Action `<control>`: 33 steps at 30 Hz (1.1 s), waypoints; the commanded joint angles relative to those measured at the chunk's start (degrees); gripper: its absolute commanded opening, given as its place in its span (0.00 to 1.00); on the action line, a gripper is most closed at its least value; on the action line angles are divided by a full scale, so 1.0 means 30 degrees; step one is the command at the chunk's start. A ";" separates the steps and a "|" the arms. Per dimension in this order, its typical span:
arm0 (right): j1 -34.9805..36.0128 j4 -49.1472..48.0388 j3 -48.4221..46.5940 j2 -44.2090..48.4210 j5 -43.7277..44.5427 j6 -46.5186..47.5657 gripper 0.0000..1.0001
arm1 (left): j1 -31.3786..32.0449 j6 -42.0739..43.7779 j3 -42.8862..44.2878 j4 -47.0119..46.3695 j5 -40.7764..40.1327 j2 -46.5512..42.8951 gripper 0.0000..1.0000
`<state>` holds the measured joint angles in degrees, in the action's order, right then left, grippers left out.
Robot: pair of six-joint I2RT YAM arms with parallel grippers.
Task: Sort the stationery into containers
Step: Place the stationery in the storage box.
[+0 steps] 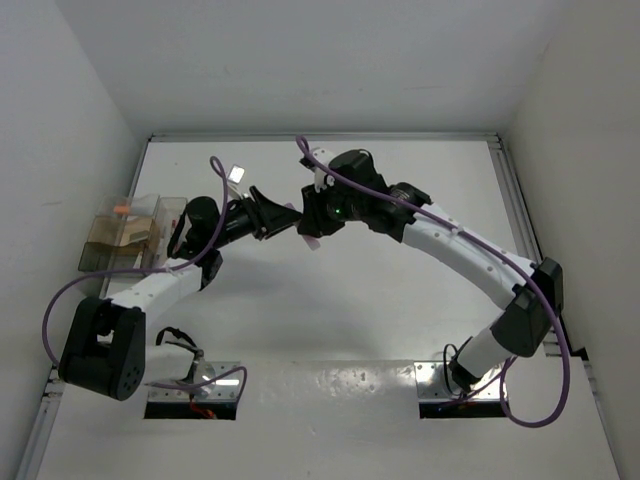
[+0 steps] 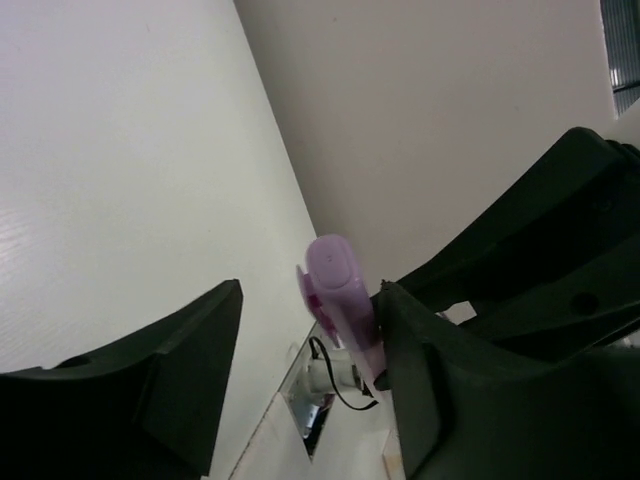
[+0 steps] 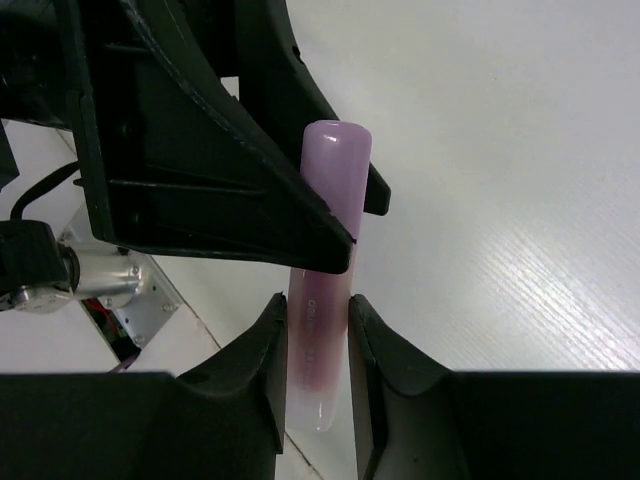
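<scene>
light: bright, even, from overhead | shadows: faint and soft beneath the arms point(image 1: 470, 255) on the white counter point(image 1: 330, 300) | glare: pale sheen at counter's near edge | focus: overhead sharp; wrist views blur the near black jaws

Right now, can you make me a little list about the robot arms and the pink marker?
marker: pink, up in the air above the table
right gripper: shut on the marker
left gripper: open, one finger on each side of the marker's other end
bins: clear, by the table's left edge, away from both grippers
guess: the marker looks like it is being passed from right to left
</scene>
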<state>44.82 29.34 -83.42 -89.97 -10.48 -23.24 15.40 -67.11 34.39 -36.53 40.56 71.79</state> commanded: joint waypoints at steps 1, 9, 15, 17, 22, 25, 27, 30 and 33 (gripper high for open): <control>0.0324 -0.0230 -0.0935 -0.0155 0.0241 0.0336 0.00 | 0.0141 -0.0509 0.0724 -0.1122 -0.0277 -0.0053 0.60; 0.0354 -0.0230 -0.0876 -0.0214 0.0358 0.0483 0.17 | -0.0590 -0.1038 0.0663 -0.1974 -0.0160 -0.0169 0.13; -0.0347 0.0908 -0.0730 0.0225 0.1149 0.0980 0.70 | -0.2757 0.9755 0.7055 0.8788 0.0457 -0.0112 0.00; -0.1135 0.1233 -0.0352 0.0488 0.0947 0.1039 0.70 | -0.3372 1.5223 0.9879 1.5735 -0.0708 0.0616 0.00; -0.2982 0.2377 0.0061 0.0490 0.0183 0.1479 0.70 | -0.3838 2.9593 1.6066 2.3302 -0.9672 0.2610 0.00; -0.3832 0.2932 -0.0141 0.0140 -0.0197 0.1479 0.69 | -0.5127 3.4459 1.5933 2.3051 -1.1963 0.3462 0.00; -0.4156 0.3285 -0.0377 -0.0066 -0.0547 0.1391 0.69 | -0.6476 3.8413 1.5492 2.3018 -1.1672 0.3988 0.00; -0.4713 0.3841 -0.0729 -0.0447 -0.0724 0.1478 0.69 | -0.8436 4.2110 1.5489 2.3282 -1.1293 0.4809 0.00; -0.5006 0.4310 -0.0934 -0.0653 -0.0667 0.1771 0.68 | -0.9727 4.4223 1.5956 2.2729 -1.1027 0.5717 0.00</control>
<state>30.63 40.75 -83.50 -91.20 -11.18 -19.20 -10.17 49.84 80.99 31.35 8.34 88.53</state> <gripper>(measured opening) 0.687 0.307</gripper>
